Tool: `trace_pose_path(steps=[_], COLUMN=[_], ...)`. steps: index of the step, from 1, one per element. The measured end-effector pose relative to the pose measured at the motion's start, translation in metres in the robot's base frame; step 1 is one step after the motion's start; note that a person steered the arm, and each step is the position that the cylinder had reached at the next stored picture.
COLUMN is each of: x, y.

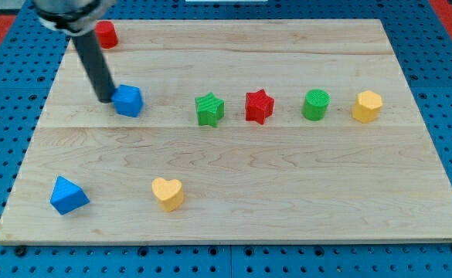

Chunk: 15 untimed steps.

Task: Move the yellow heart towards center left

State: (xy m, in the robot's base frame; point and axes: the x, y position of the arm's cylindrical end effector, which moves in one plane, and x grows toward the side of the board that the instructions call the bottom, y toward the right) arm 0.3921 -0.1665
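Note:
The yellow heart (168, 193) lies near the view's bottom, left of the middle of the wooden board (287, 177). My tip (105, 100) stands at the view's upper left, touching or just beside the left side of a blue cube-like block (129, 100). The tip is well above and to the left of the yellow heart, apart from it.
A blue triangle block (68, 195) lies at the bottom left. A red block (106, 35) sits at the top left. In a row across the middle lie a green star (209, 109), a red star (259, 106), a green cylinder (315, 104) and a yellow hexagon (367, 106).

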Motion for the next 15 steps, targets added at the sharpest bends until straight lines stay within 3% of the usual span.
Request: trace_pose_path(steps=[2,3,4,5,6,8,9,10,11,13,14,15], x=[0.04,0.081,0.141,0.195,0.21,0.163,0.188,0.169,0.163,0.15,0.161,0.144], y=[0.009,0.053,0.135,0.149,0.097,0.037,0.091,0.126,0.119,0.053,0.105,0.11])
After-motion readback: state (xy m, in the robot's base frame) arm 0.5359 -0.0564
